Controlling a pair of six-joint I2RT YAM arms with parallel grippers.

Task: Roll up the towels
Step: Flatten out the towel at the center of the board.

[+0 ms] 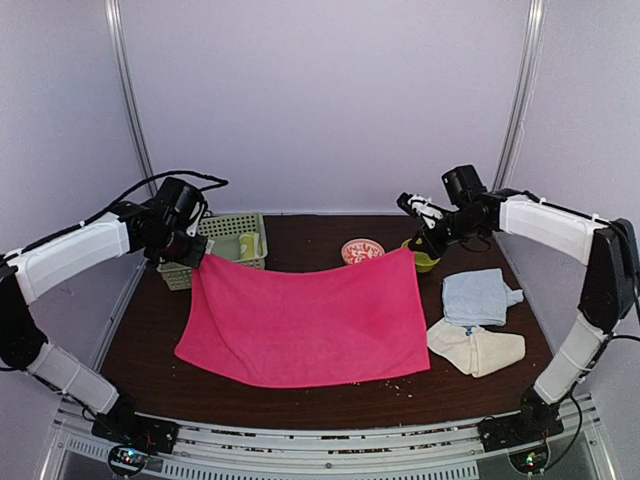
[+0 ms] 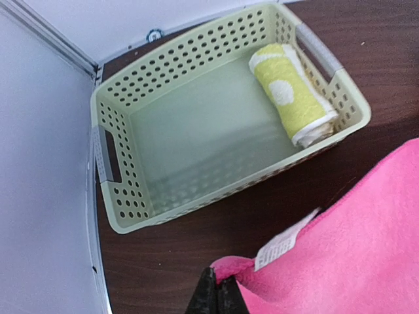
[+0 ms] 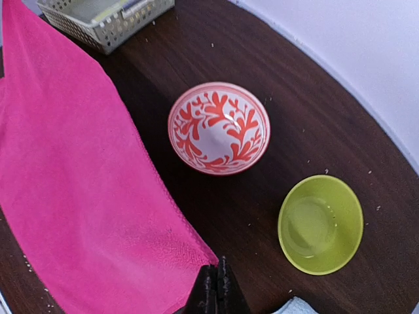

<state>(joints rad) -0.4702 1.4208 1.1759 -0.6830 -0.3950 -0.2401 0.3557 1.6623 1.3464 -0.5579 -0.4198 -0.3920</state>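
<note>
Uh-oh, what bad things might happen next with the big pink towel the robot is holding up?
1. The left jaws and right jaws each pinch only the very tip of a corner of the pink towel. A corner might slip out, and the towel would land crooked.
2. The red bowl and green bowl sit close behind the towel's lifted edge. A swing of the cloth could bump them.

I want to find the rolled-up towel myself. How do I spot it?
Find the green basket at the far left corner of the table. A rolled yellow towel lies inside it, against one end. Unlike the pink towel, blue towel and cream towel outside, it has pale spots.
</note>
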